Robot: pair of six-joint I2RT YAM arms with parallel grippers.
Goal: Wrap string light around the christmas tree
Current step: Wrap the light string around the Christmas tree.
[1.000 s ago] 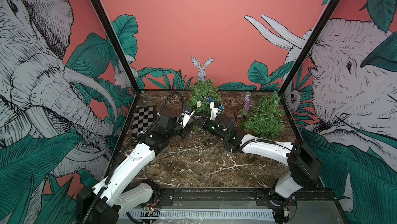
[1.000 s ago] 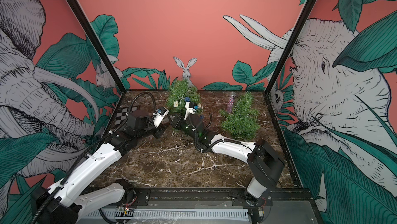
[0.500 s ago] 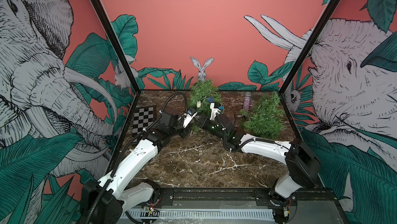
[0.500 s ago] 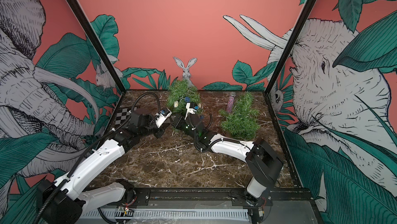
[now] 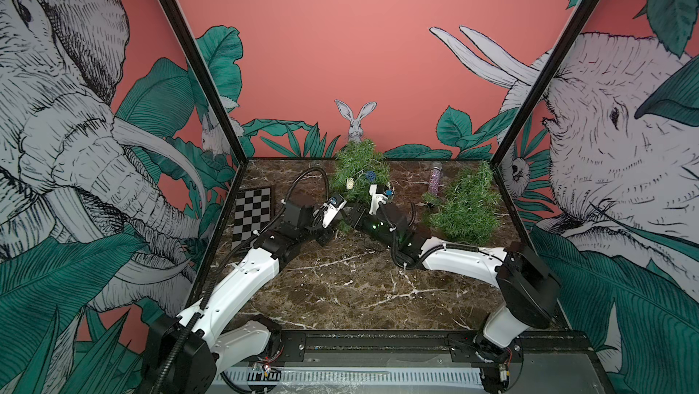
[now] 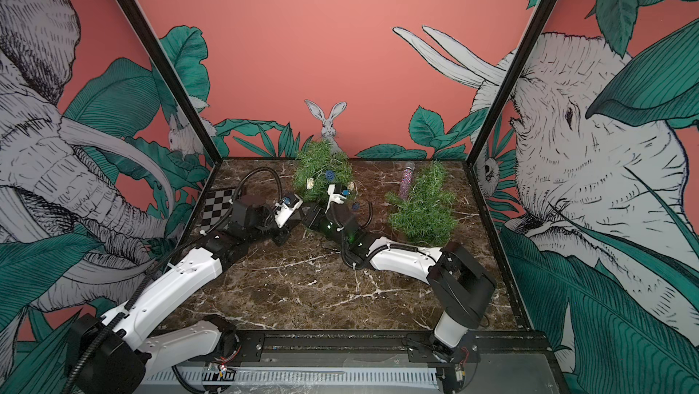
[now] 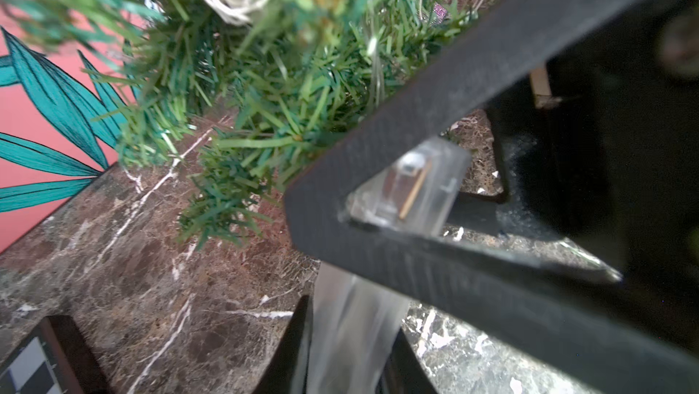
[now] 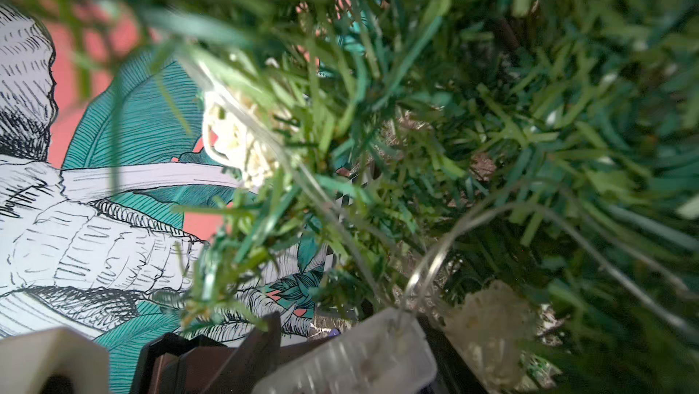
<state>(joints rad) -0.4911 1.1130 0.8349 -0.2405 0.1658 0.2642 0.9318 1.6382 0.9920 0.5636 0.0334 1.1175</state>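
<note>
The christmas tree (image 5: 359, 161) stands at the back middle of the marble table, with the string light's white ball (image 5: 350, 183) and blue ball (image 5: 370, 175) hanging in it. Both grippers meet at its foot. In the left wrist view my left gripper (image 7: 350, 335) is shut on one end of the light's clear box (image 7: 351, 320). The box's far end (image 7: 408, 188) shows through the right gripper's black finger (image 7: 416, 86). In the right wrist view my right gripper (image 8: 351, 339) has the clear box (image 8: 348, 358) between open jaws, with a gap at one finger. The thin wire (image 8: 427, 260) runs from the box into the branches.
A second small green tree (image 5: 465, 207) stands at the right, with a glitter tube (image 5: 434, 180) behind it. A checkerboard (image 5: 252, 214) lies at the left wall. The printed walls close in the table on three sides.
My left arm has moved only a little at the tree's foot and its jaws still hold the clear box. The right jaws have widened a little; the right arm has hardly moved.
</note>
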